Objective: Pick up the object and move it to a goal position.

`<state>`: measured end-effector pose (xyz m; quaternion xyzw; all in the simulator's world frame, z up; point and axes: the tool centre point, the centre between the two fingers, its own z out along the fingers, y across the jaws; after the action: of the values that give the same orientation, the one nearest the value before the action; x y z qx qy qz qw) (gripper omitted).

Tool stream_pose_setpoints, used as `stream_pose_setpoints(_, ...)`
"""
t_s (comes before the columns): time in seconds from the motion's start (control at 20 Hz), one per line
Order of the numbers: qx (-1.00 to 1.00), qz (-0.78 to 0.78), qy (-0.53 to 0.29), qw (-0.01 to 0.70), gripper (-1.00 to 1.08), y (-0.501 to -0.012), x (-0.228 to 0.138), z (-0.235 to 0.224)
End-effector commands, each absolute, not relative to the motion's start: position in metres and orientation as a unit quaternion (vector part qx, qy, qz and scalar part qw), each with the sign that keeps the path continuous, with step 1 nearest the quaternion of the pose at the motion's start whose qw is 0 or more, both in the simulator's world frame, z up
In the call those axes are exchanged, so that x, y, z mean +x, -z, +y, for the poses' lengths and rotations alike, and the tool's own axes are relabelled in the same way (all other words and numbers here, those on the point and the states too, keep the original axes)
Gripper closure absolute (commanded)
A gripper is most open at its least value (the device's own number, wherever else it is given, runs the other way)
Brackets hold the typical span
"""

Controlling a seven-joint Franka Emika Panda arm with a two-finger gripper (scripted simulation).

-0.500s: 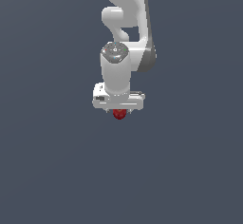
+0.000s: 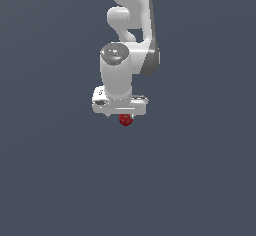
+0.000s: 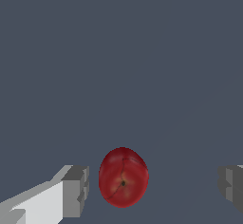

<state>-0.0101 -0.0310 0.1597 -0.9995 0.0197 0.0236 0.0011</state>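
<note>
The object is a small dark red roundish lump. In the exterior view it shows just under the white gripper bar at the end of the arm. In the wrist view the object lies on the grey surface between my two fingers, nearer to one finger than to the other finger. There is a gap on each side of it. My gripper is open and touches nothing. In the exterior view the fingers are mostly hidden under the bar.
A plain dark grey surface lies all around. The white arm comes down from the top of the exterior view.
The gripper has shifted slightly toward the exterior view's left. The red object stays where it was.
</note>
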Motion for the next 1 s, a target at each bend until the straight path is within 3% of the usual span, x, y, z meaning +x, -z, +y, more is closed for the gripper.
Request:
stream_pose_setpoints(0.0, -1.0, 0.019, -0.025, 0.0, -0.92, -0.161, -0.01, -0.035)
stream_pose_setpoints(0.95, -0.992, 0.123, -0.016, 0.0, -0.92, -0.136, -0.033, -0.023)
